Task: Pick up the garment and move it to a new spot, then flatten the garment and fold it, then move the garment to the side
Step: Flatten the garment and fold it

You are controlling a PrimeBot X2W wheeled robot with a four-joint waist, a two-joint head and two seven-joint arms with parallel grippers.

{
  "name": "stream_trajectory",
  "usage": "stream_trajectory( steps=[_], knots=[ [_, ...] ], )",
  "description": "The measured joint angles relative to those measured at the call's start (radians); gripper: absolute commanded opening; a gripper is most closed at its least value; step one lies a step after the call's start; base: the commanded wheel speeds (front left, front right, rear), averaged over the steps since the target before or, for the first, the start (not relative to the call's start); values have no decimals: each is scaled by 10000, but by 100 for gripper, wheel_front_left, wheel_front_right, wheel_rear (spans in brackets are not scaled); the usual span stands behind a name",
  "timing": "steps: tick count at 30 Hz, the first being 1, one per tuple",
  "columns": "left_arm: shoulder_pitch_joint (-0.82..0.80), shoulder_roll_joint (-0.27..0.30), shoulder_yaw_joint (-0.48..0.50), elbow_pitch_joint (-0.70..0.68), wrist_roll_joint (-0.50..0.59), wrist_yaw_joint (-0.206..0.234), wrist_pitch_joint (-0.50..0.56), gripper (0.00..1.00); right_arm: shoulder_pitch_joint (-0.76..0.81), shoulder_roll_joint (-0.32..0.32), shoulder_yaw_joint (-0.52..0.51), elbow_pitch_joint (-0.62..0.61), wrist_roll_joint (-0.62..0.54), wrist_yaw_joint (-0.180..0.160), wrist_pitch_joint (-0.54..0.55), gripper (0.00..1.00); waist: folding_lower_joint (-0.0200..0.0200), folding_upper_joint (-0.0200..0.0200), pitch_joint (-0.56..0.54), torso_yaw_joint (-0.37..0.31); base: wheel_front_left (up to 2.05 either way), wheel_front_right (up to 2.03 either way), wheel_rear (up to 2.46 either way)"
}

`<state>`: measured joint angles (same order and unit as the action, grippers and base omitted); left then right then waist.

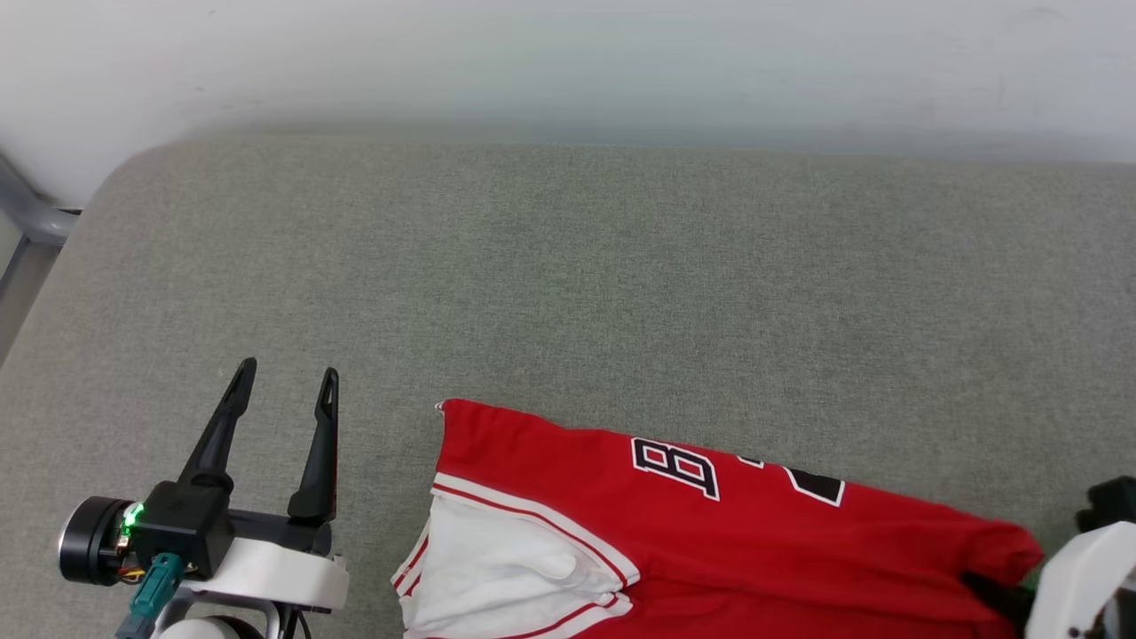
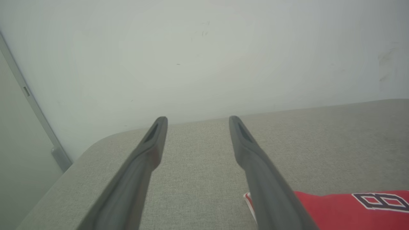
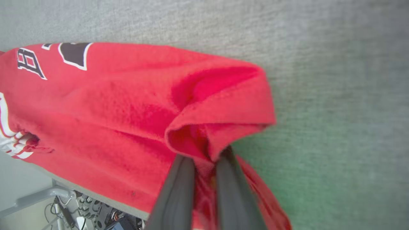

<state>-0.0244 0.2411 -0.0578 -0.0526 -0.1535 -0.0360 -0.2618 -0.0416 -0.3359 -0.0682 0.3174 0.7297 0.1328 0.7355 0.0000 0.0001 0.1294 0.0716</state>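
The red garment [image 1: 710, 541] lies along the near edge of the grey cushioned surface [image 1: 568, 284], its white sleeve [image 1: 506, 568] with striped trim at the left and black lettering facing up. In the right wrist view, my right gripper [image 3: 204, 159] is shut on a bunched red fold of the garment [image 3: 127, 105] at its right end. The right wrist shows in the head view as a pale shell at the lower right. My left gripper [image 1: 288, 377] stands open to the left of the garment [image 2: 345, 207], apart from it, with nothing between its fingers.
A pale wall [image 1: 568, 62] runs behind the surface. The surface's rounded far-left corner [image 1: 133, 169] meets a grey metal frame [image 1: 35, 222]. Under the near edge, in the right wrist view, are cables and a metal bar [image 3: 57, 198].
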Motion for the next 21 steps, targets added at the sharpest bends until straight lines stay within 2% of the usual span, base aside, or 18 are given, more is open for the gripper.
stream_trajectory(
  steps=[11,16,21],
  knots=[
    [185,-343,303,169,278,-353,0,100,-350,-1544,-1007,828,-642,-12,-940,0,0,0,-334,-66,0,0,0],
    [269,-512,393,205,370,-441,-2,100,-388,-1595,-884,706,-433,-13,-949,0,0,0,-596,-66,0,0,0],
    [538,-635,431,284,443,-543,-12,100,-263,-1638,-493,13,-284,-15,-598,0,0,0,-932,-90,0,0,0]
  ],
)
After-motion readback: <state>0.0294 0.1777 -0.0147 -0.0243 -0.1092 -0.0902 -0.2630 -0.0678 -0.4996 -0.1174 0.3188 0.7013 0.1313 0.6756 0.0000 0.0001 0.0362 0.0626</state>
